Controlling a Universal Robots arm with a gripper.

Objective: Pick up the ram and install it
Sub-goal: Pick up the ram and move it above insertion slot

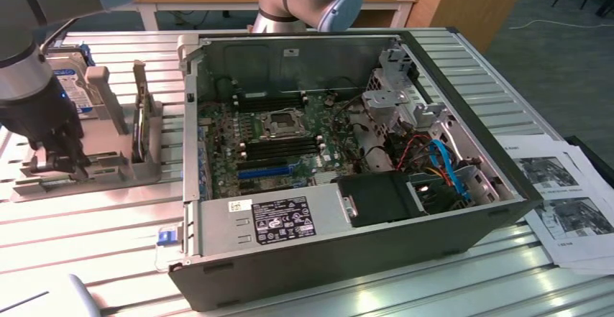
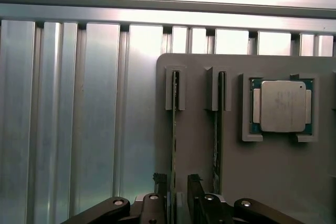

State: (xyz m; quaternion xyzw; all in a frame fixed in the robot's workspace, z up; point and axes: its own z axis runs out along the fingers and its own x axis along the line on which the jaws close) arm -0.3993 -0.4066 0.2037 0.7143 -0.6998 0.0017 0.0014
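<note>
Two ram sticks stand on edge in slots of a grey holder plate (image 2: 262,182). One ram (image 2: 175,129) runs between my gripper's fingers, the other ram (image 2: 217,129) stands just beside it. In the wrist view my gripper (image 2: 177,195) is open, one finger (image 2: 160,192) on each side of the first stick with a small gap showing. In the exterior view the gripper (image 1: 53,160) hangs low over the grey holder (image 1: 115,173) at that view's left, beside the open computer case (image 1: 346,152). Black memory slots (image 1: 283,146) lie on the motherboard.
A processor chip (image 2: 282,106) sits in its own seat on the holder. A hard drive (image 1: 72,80) stands in a rack behind the holder. Ribbed metal table (image 2: 79,129) surrounds the plate. Printed sheets (image 1: 566,202) lie at the exterior view's right. Cables and a drive cage fill the case's right side.
</note>
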